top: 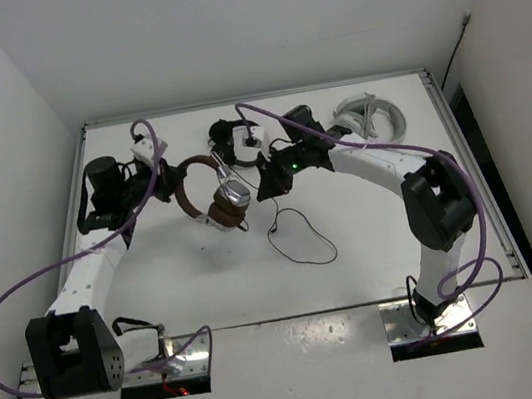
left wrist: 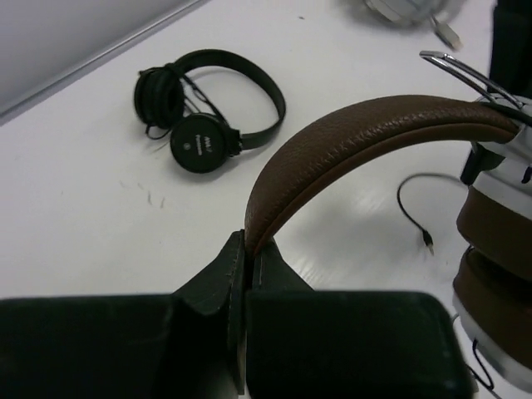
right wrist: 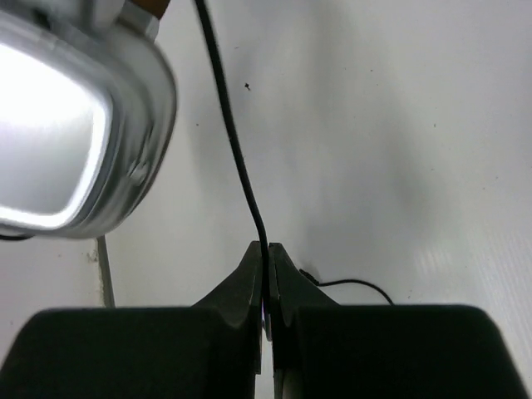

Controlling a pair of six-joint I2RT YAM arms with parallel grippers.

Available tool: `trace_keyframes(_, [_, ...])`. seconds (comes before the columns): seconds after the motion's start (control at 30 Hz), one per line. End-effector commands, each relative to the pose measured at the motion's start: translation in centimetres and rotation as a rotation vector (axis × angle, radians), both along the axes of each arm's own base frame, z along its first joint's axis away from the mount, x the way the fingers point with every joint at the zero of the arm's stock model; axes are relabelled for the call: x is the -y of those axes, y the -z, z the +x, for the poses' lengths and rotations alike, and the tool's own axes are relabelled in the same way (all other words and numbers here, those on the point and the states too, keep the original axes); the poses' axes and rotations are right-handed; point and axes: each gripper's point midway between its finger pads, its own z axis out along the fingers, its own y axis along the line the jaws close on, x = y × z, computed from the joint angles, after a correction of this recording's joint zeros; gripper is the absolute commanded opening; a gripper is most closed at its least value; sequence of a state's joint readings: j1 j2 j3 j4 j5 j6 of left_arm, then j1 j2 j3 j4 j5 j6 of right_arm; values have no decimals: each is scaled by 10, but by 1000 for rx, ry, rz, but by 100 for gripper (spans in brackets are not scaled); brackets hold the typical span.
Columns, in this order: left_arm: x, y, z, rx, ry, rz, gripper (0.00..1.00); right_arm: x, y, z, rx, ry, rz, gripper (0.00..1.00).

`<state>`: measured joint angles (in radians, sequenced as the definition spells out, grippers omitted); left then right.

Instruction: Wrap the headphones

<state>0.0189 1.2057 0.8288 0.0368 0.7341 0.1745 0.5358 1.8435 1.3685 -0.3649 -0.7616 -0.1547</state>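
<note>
The headphones (top: 207,195) have a brown headband and silver-and-brown earcups (top: 231,203) and are held just left of the table's middle. My left gripper (top: 170,182) is shut on the headband; the left wrist view shows the headband (left wrist: 374,125) pinched between the fingertips of that gripper (left wrist: 249,249), with the earcups (left wrist: 499,241) at the right. My right gripper (top: 269,184) is shut on the thin black cable (right wrist: 233,141) close to the silver earcup (right wrist: 58,141), as its wrist view (right wrist: 266,259) shows. The rest of the cable (top: 303,239) lies in a loose loop on the table.
All-black headphones (top: 230,134) lie at the back centre and also show in the left wrist view (left wrist: 204,108). White headphones (top: 371,117) lie at the back right. Purple arm cables (top: 144,133) arch over the back of the table.
</note>
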Motion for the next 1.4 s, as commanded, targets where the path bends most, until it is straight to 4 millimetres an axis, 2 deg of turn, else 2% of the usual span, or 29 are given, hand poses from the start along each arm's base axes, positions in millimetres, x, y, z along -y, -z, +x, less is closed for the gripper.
trace_keyframes(0.0, [-24, -44, 26, 20, -192, -202, 0, -2, -32, 1, 30, 2, 98, 0])
trace_keyframes(0.03, [-27, -50, 27, 17, -205, -225, 0, 0, -26, -3, 6, 8, 90, 0])
trace_keyframes(0.07, [-26, -45, 32, -16, -212, -246, 0, -1, -25, -4, 8, 1, 99, 0])
trace_keyframes(0.23, [-27, -54, 37, -74, -243, -345, 0, -10, -10, -9, -54, 27, 101, 0])
trace_keyframes(0.3, [-28, -54, 37, -84, -255, -360, 0, -11, -5, -2, -59, 61, 93, 12])
trace_keyframes(0.33, [-29, -52, 37, -93, -266, -359, 0, -13, -4, 2, -64, 81, 98, 16])
trace_keyframes(0.37, [-30, -45, 37, -113, -279, -358, 0, -14, 4, 5, -75, 94, 88, 24])
trace_keyframes(0.43, [-34, -46, 36, -103, -298, -347, 0, -16, 11, 7, -107, 111, 88, 33])
trace_keyframes(0.47, [-35, -46, 35, -99, -309, -346, 0, -16, 14, 10, -109, 126, 86, 42])
trace_keyframes(0.5, [-40, -46, 36, -97, -321, -347, 0, -14, 21, 15, -128, 144, 83, 45])
trace_keyframes(0.57, [-47, -44, 36, -99, -358, -354, 0, -12, 23, 19, -155, 172, 88, 54])
trace_keyframes(0.63, [-53, -42, 36, -104, -379, -353, 0, -7, 30, 22, -172, 192, 86, 54])
trace_keyframes(0.67, [-60, -42, 38, -99, -408, -352, 0, 0, 39, 26, -165, 223, 73, 55])
trace_keyframes(0.7, [-65, -42, 39, -102, -422, -360, 0, 6, 40, 30, -154, 245, 69, 55])
trace_keyframes(0.8, [-74, -41, 41, -94, -463, -358, 0, 18, 52, 25, -134, 282, 21, 57])
trace_keyframes(0.83, [-74, -41, 41, -100, -464, -367, 0, 25, 64, 22, -132, 295, -17, 57])
trace_keyframes(0.87, [-78, -41, 41, -98, -473, -368, 0, 31, 68, 18, -127, 300, -45, 57])
trace_keyframes(0.93, [-76, -41, 41, -100, -465, -369, 0, 38, 68, 17, -65, 292, -65, 55])
trace_keyframes(0.97, [-77, -37, 42, -106, -465, -360, 0, 46, 77, 14, -52, 308, -94, 53])
trace_keyframes(1.0, [-75, -38, 42, -108, -454, -361, 0, 46, 77, 12, -6, 284, -101, 51])
trace_keyframes(1.03, [-73, -32, 41, -128, -438, -355, 0, 50, 77, 17, 36, 298, -121, 48])
trace_keyframes(1.1, [-71, -28, 42, -139, -431, -356, 0, 47, 80, 14, 92, 243, -145, 47])
trace_keyframes(1.17, [-68, -26, 39, -149, -407, -351, 0, 46, 77, 25, 132, 250, -157, 47])
trace_keyframes(1.2, [-68, -23, 40, -158, -408, -351, 0, 39, 68, 30, 174, 230, -142, 47])
trace_keyframes(1.27, [-65, -23, 38, -157, -384, -346, 0, 35, 74, 37, 183, 219, -149, 47])
trace_keyframes(1.3, [-65, -23, 38, -157, -384, -346, 0, 30, 66, 46, 215, 216, -134, 47])
trace_keyframes(1.37, [-62, -19, 37, -173, -365, -340, 0, 21, 65, 47, 206, 177, -104, 49])
